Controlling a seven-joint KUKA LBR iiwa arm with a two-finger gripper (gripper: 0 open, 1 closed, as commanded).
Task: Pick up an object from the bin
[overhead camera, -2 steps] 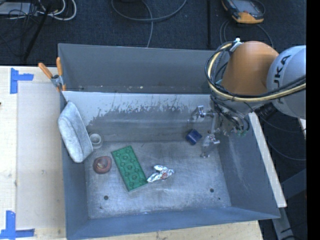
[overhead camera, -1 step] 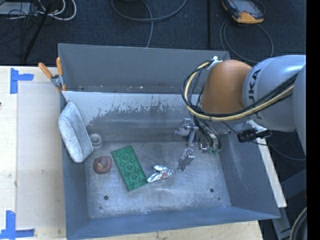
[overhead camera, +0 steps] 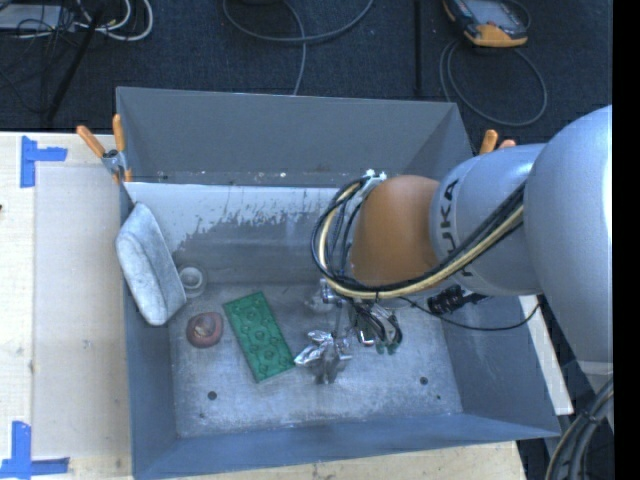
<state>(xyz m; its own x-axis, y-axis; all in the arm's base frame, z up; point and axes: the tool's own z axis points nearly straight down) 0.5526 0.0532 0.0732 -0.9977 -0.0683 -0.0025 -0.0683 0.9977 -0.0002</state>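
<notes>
The green plate [overhead camera: 258, 336], flat and studded, lies on the floor left of the bin's middle, slanting from upper left to lower right. The gripper [overhead camera: 326, 356] is low over the floor just beside the plate's lower right end; whether it touches the plate cannot be told, nor whether it is released or clenched. Nothing is seen held in it.

Left of the plate, close by but apart, sits a round brown disc [overhead camera: 205, 329]. Above the disc is a small pale ring [overhead camera: 190, 280]. A long grey pad [overhead camera: 150, 265] with rounded ends leans against the left wall, its lower end near the disc and ring. None of these lies between the gripper and the plate.

Above the gripper the wrist carries an orange cover [overhead camera: 395, 233], with looped cables [overhead camera: 335, 233] running round its left side. Behind it the grey arm [overhead camera: 560, 228] comes in over the right wall. Black letters stand on the arm beside the cover; K can be read, the rest is crossed by cables.

The bin [overhead camera: 280, 148] has sloping grey walls. Its floor [overhead camera: 400, 393] is bare along the front and in the right half below the arm, and bare too along the back wall, so the open room lies in front of, behind and to the right of the gripper. The left side is the crowded one.
</notes>
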